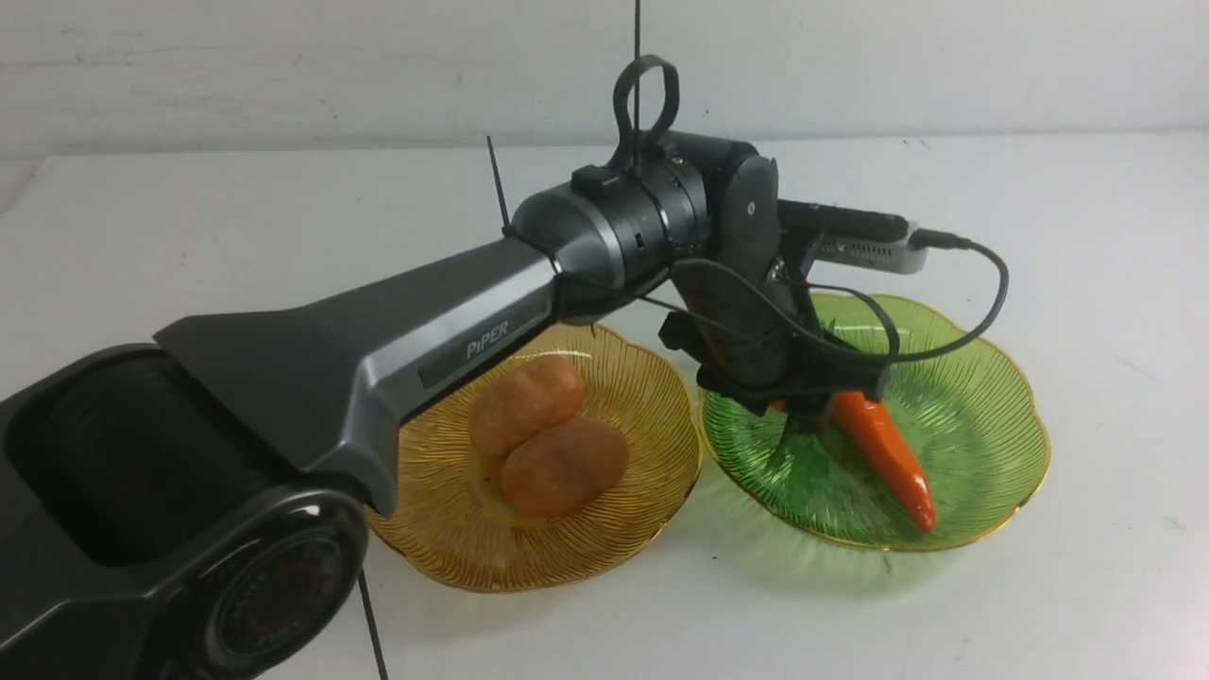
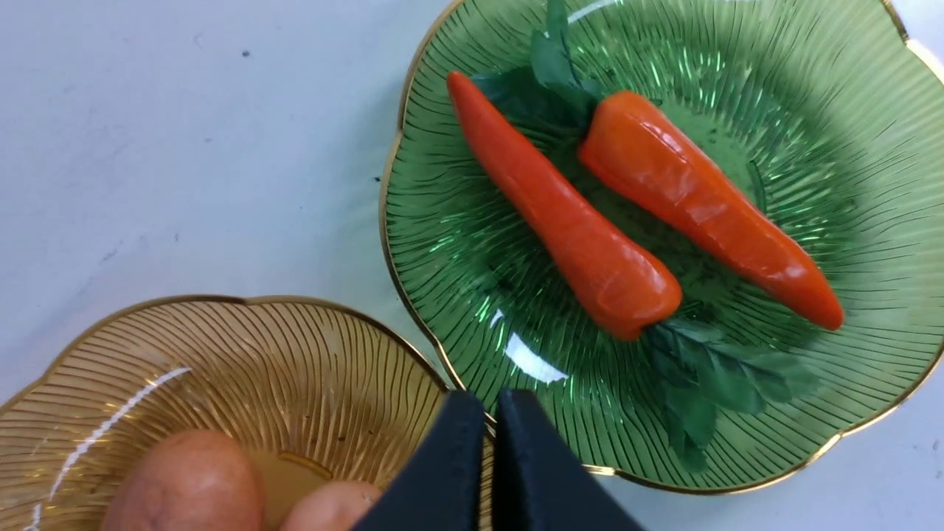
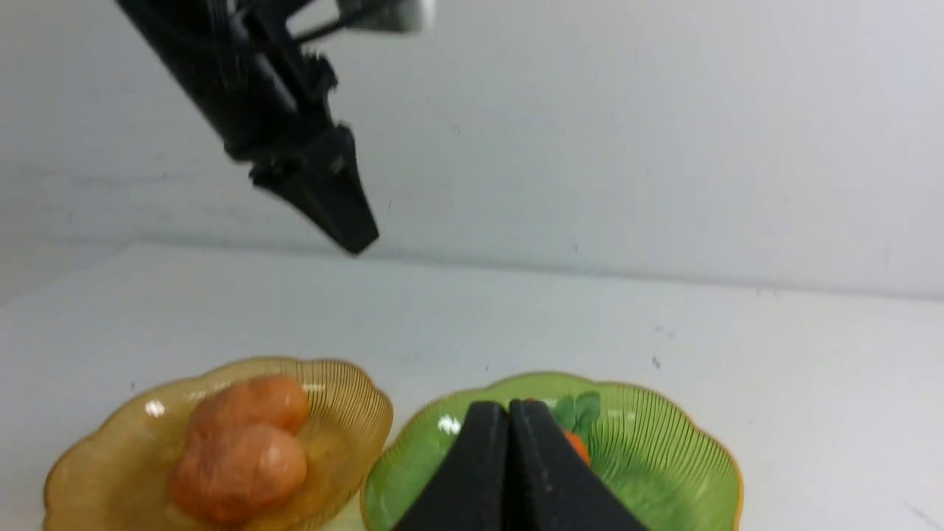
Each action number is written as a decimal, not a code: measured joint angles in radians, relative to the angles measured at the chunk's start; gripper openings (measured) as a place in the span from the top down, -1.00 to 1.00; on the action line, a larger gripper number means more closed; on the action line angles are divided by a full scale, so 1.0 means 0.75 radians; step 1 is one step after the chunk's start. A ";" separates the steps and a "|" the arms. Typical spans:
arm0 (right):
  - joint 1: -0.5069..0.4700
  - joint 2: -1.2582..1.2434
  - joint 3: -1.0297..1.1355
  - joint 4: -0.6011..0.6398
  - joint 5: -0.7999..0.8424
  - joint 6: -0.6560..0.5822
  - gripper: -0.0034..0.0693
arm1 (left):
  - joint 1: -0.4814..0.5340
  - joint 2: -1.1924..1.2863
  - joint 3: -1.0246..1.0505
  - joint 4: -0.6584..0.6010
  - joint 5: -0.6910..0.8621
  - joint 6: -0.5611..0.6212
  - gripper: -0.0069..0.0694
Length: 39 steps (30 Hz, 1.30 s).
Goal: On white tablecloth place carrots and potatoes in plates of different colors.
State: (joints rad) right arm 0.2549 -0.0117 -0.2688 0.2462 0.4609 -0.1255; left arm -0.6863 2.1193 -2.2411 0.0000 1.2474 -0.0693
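Front view: your left arm [image 1: 453, 340] hangs over the green plate [image 1: 992, 406] and both potatoes [image 1: 562, 467] sit touching in the amber plate [image 1: 444, 538] on the white tablecloth [image 1: 1115, 283], so it's one veg per colour and looks done. Left wrist view: left gripper [image 2: 493, 457] pinched shut on nothing, both carrots [image 2: 568, 221] side by side in the green one. Right wrist view: right gripper [image 3: 509, 457] closed and empty too.

The left arm [image 1: 453, 331] stretches forward and rightward, its wrist [image 1: 661, 217] bent downward, left fingers [image 2: 457, 464] pressed together, holding nothing, tips in the air. The right fingers [image 3: 472, 472] are likewise pressed together and empty, pointing forward, held low
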 joint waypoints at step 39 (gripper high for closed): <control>-0.244 0.001 0.384 -0.328 -0.037 -0.013 0.95 | 0.000 -1.526 1.195 0.230 0.013 -0.130 0.83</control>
State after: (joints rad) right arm 0.0718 -0.0106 0.0192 0.0000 0.4329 -0.1356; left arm -0.6863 0.9748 -1.3450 0.1726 1.2568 -0.1670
